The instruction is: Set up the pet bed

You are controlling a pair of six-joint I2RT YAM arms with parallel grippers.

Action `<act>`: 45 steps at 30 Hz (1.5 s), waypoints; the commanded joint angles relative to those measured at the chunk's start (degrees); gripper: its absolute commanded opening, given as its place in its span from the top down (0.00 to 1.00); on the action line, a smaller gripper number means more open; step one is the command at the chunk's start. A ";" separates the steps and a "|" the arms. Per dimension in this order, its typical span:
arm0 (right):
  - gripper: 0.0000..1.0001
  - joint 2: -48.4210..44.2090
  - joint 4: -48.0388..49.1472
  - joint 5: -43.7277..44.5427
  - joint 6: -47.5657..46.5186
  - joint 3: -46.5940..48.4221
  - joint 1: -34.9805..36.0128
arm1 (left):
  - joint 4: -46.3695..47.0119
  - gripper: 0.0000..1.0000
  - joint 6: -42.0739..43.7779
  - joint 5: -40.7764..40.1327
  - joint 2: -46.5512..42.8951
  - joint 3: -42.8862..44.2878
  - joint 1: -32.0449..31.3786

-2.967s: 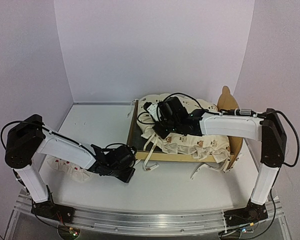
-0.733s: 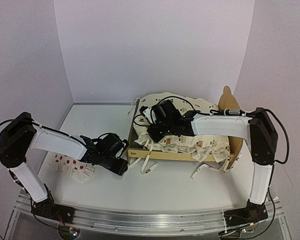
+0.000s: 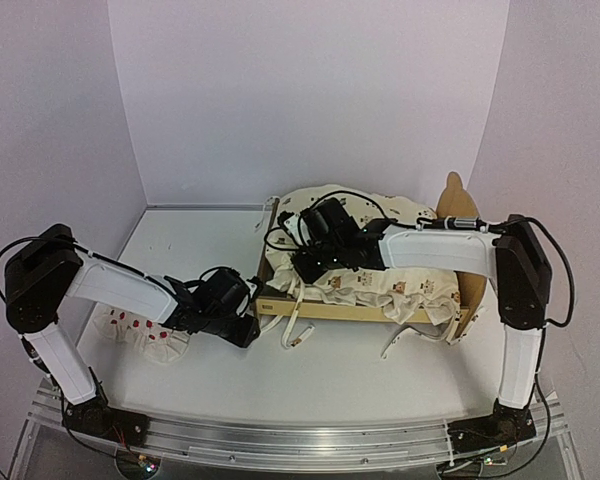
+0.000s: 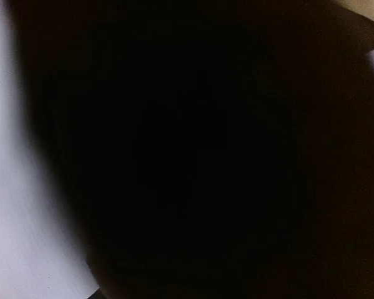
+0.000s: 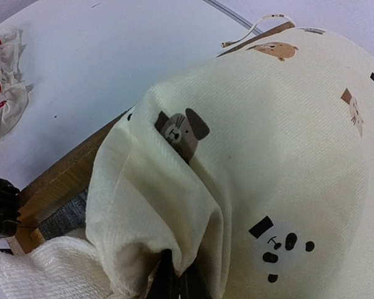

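The pet bed (image 3: 360, 312) of pale plywood stands right of centre, its headboard (image 3: 450, 205) on the right. A cream animal-print quilt (image 3: 405, 285) lies bunched over it. My right gripper (image 3: 305, 266) hovers over the bed's left end, shut on a fold of the quilt (image 5: 174, 205); its black fingertips (image 5: 168, 280) show under the cloth. The wooden rail (image 5: 62, 177) and grey base (image 5: 62, 218) show beside it. My left gripper (image 3: 246, 328) is at the bed's front-left corner. Its wrist view is almost black, so its jaws are hidden.
A white red-dotted pillow (image 3: 130, 325) lies on the table under my left forearm, also seen as the pillow (image 5: 3, 81). White ties (image 3: 298, 330) hang from the quilt over the front rail onto the table. Walls close in at the back and sides.
My left gripper has barely moved, staying at the bed's front-left corner. The right gripper has drawn the quilt fold slightly leftward.
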 commanded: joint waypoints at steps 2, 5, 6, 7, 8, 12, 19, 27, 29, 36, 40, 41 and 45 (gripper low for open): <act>1.00 0.36 -0.94 -1.49 1.95 2.20 -0.12 | -5.55 0.52 -2.74 -0.25 4.37 -1.34 -1.22; 1.00 -0.25 -1.03 -0.62 1.69 3.09 -0.11 | -4.21 0.42 -3.60 -1.22 2.49 -2.61 -3.16; 1.00 -0.39 -1.04 -0.37 1.71 3.44 -0.13 | -4.04 0.41 -3.88 -1.56 1.86 -2.95 -3.31; 1.00 -0.48 -1.03 -0.20 1.81 3.73 -0.14 | -4.07 0.40 -4.19 -2.22 1.20 -3.19 -3.45; 1.00 -0.47 -0.98 -0.20 2.02 3.86 -0.15 | -4.26 0.39 -4.51 -3.43 0.45 -3.35 -3.76; 1.00 1.01 -1.05 -0.78 2.82 4.75 -0.14 | -3.71 0.36 -4.56 -6.34 -6.07 -3.78 -4.94; 1.00 2.57 -1.22 -1.22 3.51 6.47 -0.14 | -4.00 0.20 -5.53 -12.44 -17.79 -5.14 -5.03; 1.00 2.92 -1.59 0.19 3.31 6.99 -0.17 | 0.03 0.22 -14.88 -14.51 -19.24 -11.70 -5.10; 1.00 4.01 -2.30 1.22 4.49 8.42 -0.18 | 1.94 0.24 -16.75 -14.57 -18.86 -13.03 -5.04; 0.92 9.16 -8.85 -6.41 10.16 14.98 -0.20 | 6.35 0.27 -17.50 -13.37 -18.04 -14.89 -5.12; 0.74 7.34 -8.94 -6.62 10.56 13.57 -0.12 | 11.69 0.27 -16.19 -12.00 -17.13 -15.34 -5.12; 0.70 6.45 -8.96 -6.67 10.66 12.87 -0.13 | 13.26 0.27 -15.97 -11.92 -16.58 -15.12 -5.12; 0.49 2.56 -9.62 -7.50 11.04 10.65 -0.14 | 17.87 0.26 -15.32 -13.35 -13.11 -13.35 -5.03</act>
